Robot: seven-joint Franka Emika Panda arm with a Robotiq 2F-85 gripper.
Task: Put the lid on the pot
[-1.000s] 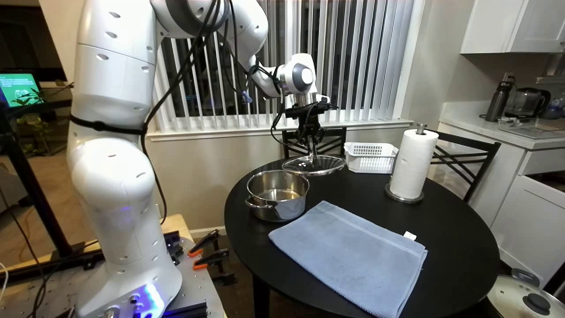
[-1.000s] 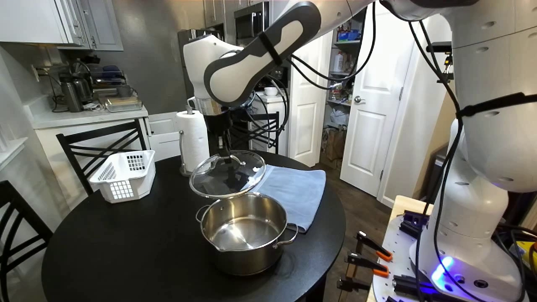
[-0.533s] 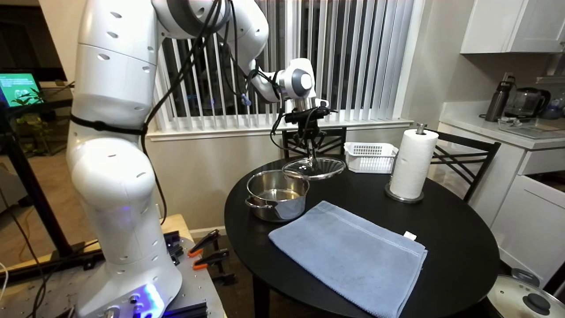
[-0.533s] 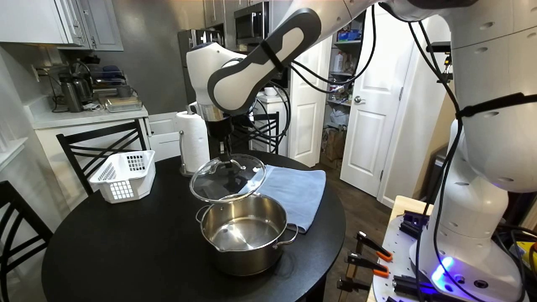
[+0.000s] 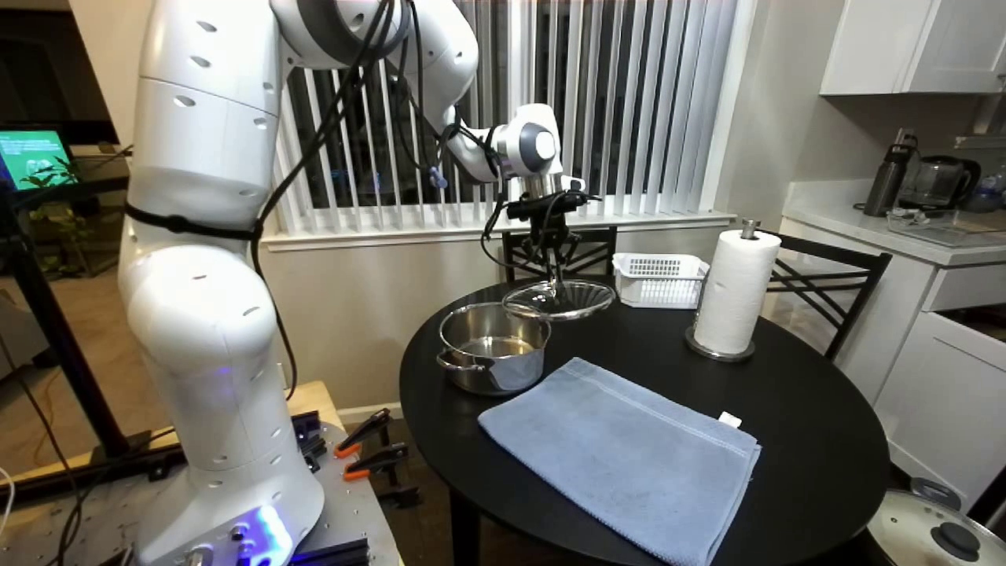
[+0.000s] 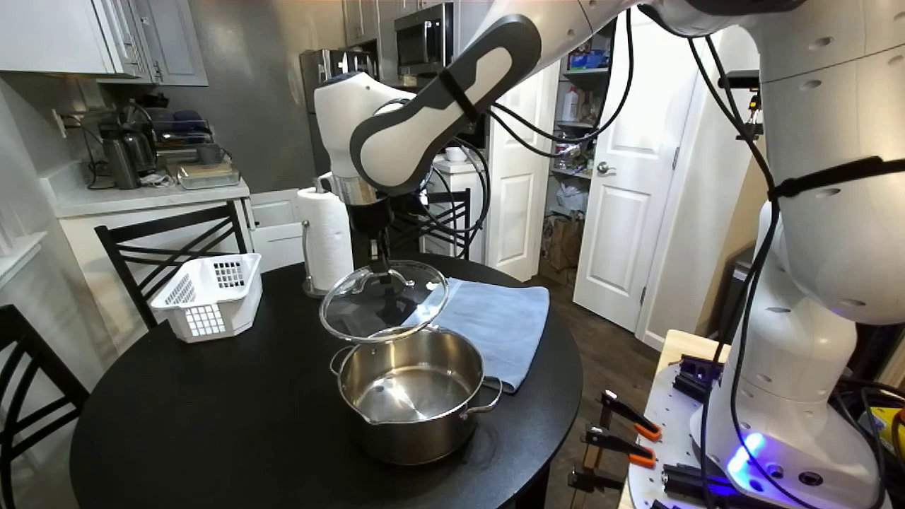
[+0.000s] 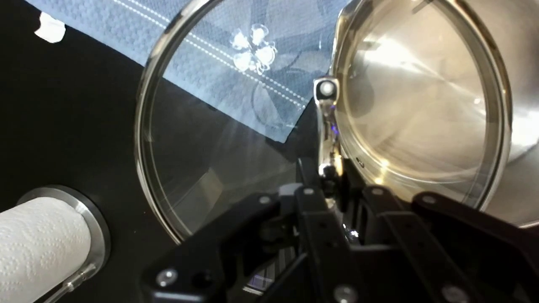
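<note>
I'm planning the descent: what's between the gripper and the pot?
The glass lid, gripped by its handle; the wrist view shows it between the gripper and part of the pot.

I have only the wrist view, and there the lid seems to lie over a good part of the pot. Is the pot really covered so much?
Observer: No. In both exterior views, the lid overlaps only one side of the pot, and most of the opening shows uncovered.
Operator: Thank you. Does something stand on the table that I do not see?
Observer: Yes, a basket stands there, apart from the lid in an exterior view.
</note>
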